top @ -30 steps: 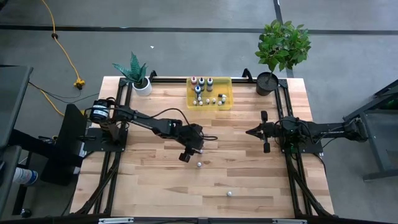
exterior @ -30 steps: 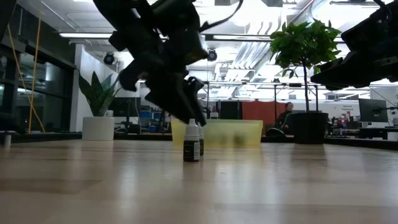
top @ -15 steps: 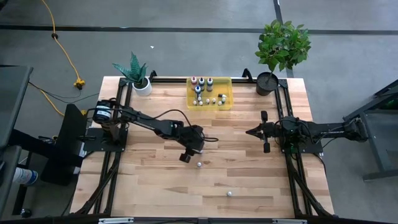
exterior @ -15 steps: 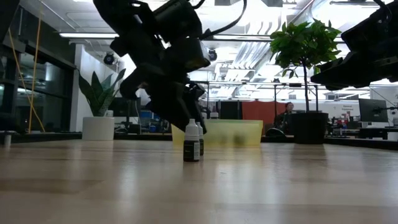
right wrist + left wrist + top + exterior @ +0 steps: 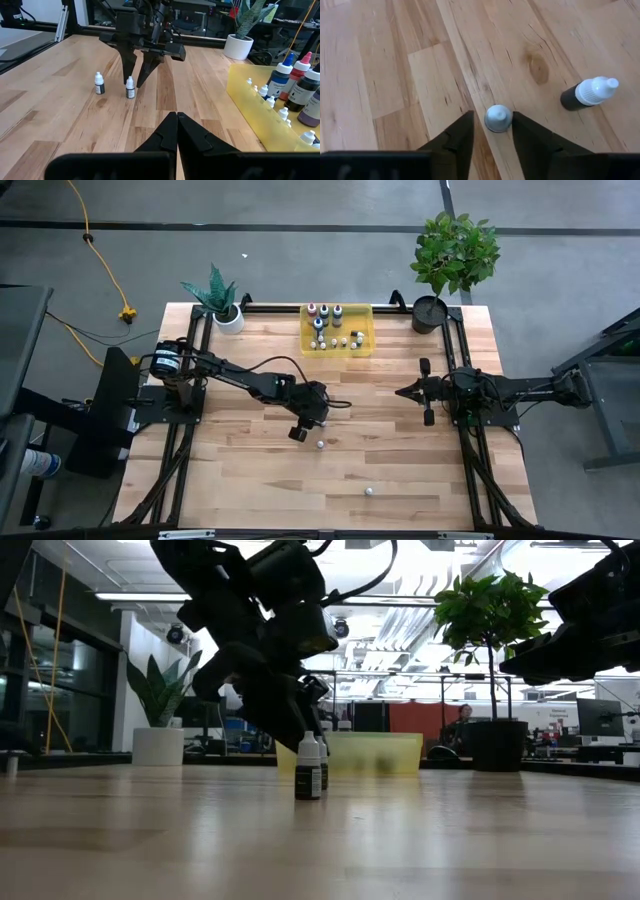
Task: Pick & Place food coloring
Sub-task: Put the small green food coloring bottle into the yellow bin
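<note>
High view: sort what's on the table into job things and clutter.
Job: bottle between the fingers of the left gripper; second loose bottle; bottles in the yellow tray.
Clutter: small potted plant; big potted plant; idle right gripper.

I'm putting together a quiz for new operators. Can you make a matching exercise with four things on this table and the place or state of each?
Things:
1. left end effector
2. right end effector
3. tray
4. stray bottle

Places or states:
A. fingers shut, over the right side of the table
B. far edge, holding bottles
C. toward the near edge, away from both arms
D. fingers either side of a small bottle, mid-table

Pairs: 1-D, 2-A, 3-B, 4-C
</note>
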`<act>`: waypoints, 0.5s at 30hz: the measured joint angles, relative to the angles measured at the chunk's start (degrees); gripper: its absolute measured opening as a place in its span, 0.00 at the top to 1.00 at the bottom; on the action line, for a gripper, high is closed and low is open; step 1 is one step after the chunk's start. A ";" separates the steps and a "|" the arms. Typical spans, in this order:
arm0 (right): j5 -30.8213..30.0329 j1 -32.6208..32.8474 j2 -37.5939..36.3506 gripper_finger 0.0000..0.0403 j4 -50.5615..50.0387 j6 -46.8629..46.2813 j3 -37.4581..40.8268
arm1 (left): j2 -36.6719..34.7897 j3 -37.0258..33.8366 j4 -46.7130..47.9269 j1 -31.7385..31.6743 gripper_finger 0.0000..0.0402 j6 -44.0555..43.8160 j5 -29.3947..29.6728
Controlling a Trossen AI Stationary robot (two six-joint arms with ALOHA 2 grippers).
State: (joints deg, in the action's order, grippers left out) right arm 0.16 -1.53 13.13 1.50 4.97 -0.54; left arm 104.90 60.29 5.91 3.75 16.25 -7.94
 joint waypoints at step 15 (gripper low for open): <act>0.00 -0.01 0.00 1.00 -0.01 0.01 0.00 | -0.15 0.02 -0.86 -0.02 0.94 -12.26 0.00</act>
State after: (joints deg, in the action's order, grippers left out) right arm 0.16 -1.54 13.13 1.50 4.97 -0.54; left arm 104.75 60.31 5.05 3.72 4.00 -7.94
